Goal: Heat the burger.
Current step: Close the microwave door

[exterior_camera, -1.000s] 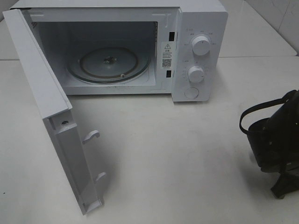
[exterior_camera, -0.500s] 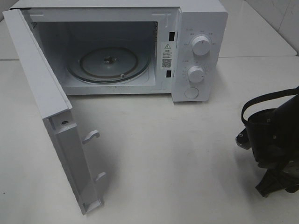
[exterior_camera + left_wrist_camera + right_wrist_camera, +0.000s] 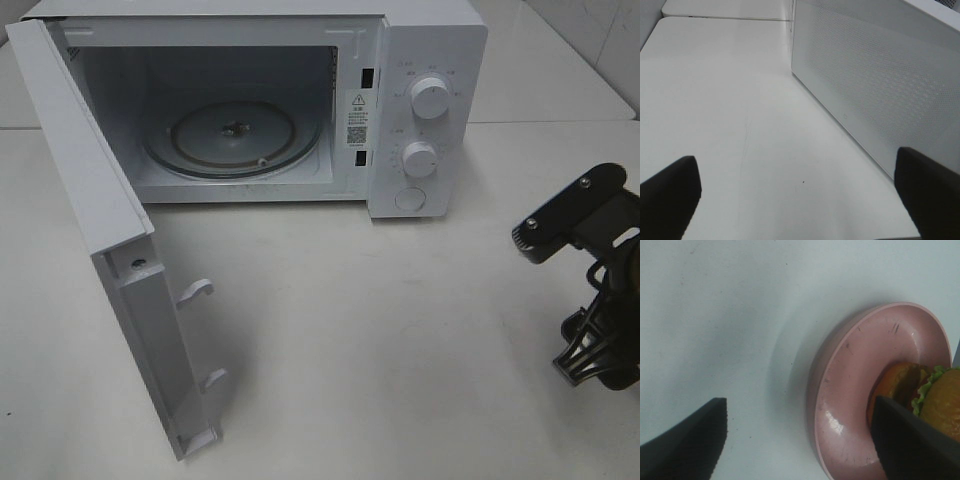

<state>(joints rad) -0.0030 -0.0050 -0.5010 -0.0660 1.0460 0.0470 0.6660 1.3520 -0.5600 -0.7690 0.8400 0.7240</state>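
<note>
The burger [image 3: 944, 399], with its golden bun and green lettuce, sits on a round pink plate [image 3: 855, 365] and shows only in the right wrist view. My right gripper [image 3: 800, 450] is open above the table. One finger [image 3: 910, 440] overlaps the plate and the burger's edge, and the other stands over bare table. In the high view only the right arm [image 3: 580, 215] shows, at the right edge; the burger is out of that view. My left gripper [image 3: 800, 200] is open over bare table beside the outer face of the microwave door [image 3: 880, 85].
The white microwave [image 3: 425, 110] stands at the back with its door [image 3: 100, 230] swung wide to the left. Its glass turntable [image 3: 235, 135] holds nothing. Two knobs and a button are on its right panel.
The right arm has turned and shifted at the table's right edge, and its jaws have spread wider. The microwave and the left gripper have not moved.
</note>
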